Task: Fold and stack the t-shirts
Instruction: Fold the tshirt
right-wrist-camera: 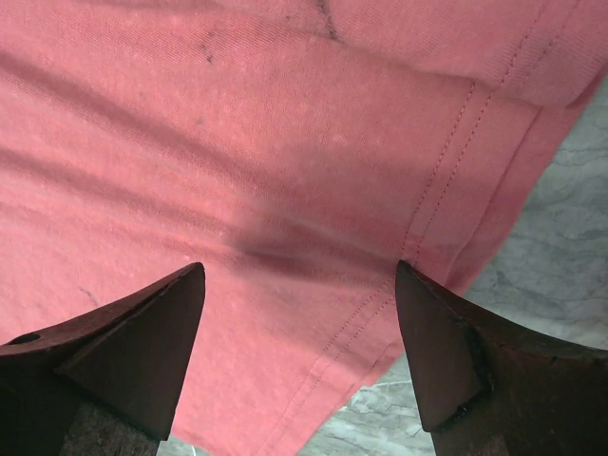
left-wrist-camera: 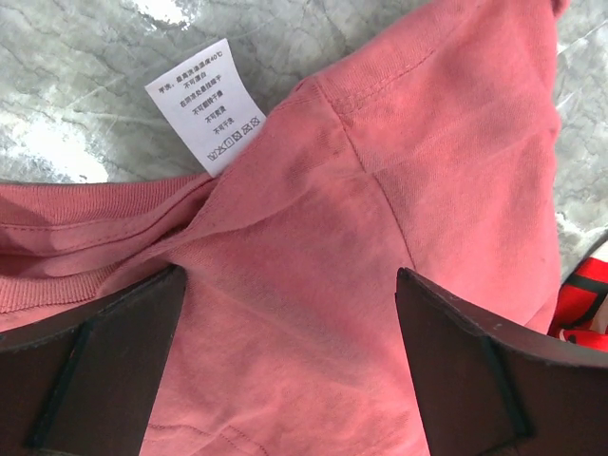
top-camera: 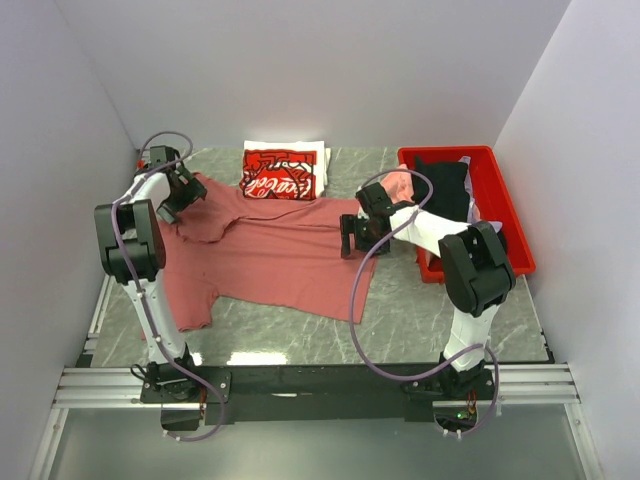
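Gaping over one dusty-rose tee point(top-camera: 270, 255): left claw point(left-wrist-camera: 290, 275), right claw point(right-wrist-camera: 299, 271); one red-and-white tee point(top-camera: 280, 176) beyond.

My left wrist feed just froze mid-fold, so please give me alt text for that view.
The left hand is open over the dusty-rose t-shirt near its collar, dark fingers spread wide. A white care label lies out from the neckline on the grey marbled table; the red-and-white t-shirt peeks in at the right edge.

Marble table point(top-camera: 280, 335): rose tee point(top-camera: 280, 255), logo tee point(top-camera: 280, 175) (folded), red bin point(top-camera: 445, 152).
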You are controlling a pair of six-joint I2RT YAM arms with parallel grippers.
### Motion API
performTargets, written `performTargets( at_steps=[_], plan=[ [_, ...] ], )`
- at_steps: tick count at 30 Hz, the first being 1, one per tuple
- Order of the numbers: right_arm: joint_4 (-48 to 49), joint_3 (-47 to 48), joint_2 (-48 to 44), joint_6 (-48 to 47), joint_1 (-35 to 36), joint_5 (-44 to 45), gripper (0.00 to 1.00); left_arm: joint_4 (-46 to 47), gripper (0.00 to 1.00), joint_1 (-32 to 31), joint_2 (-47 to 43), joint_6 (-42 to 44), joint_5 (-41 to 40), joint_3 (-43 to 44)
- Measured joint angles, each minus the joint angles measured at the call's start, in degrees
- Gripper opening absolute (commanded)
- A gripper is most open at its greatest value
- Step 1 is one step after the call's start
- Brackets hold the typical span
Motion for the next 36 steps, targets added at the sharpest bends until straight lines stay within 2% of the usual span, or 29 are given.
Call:
performTargets(
  at_steps=[6, 11, 16, 21, 26, 32, 36],
  plan=[
    [-0.44, 0.37, 0.02, -0.68, -0.07, -0.04, 0.87, 0.7, 0.99, 0.0, -1.84, -0.13, -0.28, -2.32],
    [-1.66, 0.63, -1.05, -1.53, 1.05, 0.66, 0.88, -0.61, 0.99, 0.11, -8.57, -1.31, -3.08, -8.72],
    [-2.12, -0.26, -5.75, -1.53, 4.46, 0.28, 0.88, -2.12, 0.99, 1.2, -24.37, -5.51, -6.08, -18.75],
    [-1.73, -4.42, -12.68, -1.09, 5.79, -0.63, 0.88, -2.19, 1.0, 4.63, -44.89, -12.17, -8.11, -36.92],
    [-1.86, -7.45, -15.56, -0.85, 6.19, -0.81, 0.88, -7.98, 0.99, 5.44, -61.05, -17.33, -7.1, -51.63],
    [-1.86, -7.87, -15.85, -0.68, 7.15, -0.79, 0.88, -12.37, 0.99, 2.19, -77.37, -24.02, -7.98, -57.77],
    [-1.9, -8.07, -16.41, -0.66, 7.26, -0.76, 0.88, -13.25, 0.99, 1.14, -78.03, -27.76, -8.13, -60.39]
  ],
)
